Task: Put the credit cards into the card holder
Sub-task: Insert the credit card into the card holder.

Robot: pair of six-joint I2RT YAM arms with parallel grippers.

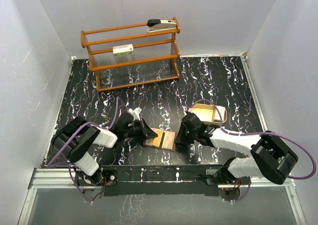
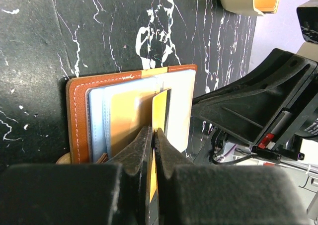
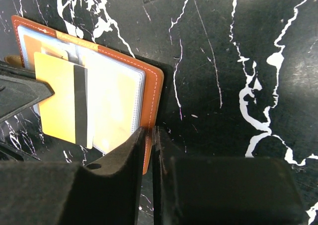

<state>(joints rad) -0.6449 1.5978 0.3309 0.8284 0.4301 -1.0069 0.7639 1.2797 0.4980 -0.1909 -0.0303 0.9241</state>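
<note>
No legible text, brand, number or sign appears in any of my views. The red label on the white box on the wooden rack is too small to read. The yellow card carries only a black stripe.

card holder at the table's six o'clock, credit card on it; tray at its two, rack at eleven.

Top view: L arm folded at elbow, forearm running twd 3 o'clock. R arm mirrors it, forearm twd 10 o'clock. Both wrists low, tips facing each other. L gripper jaws fully closed, pinching yellow card. R gripper jaws nearly closed on card holder edge.
</note>
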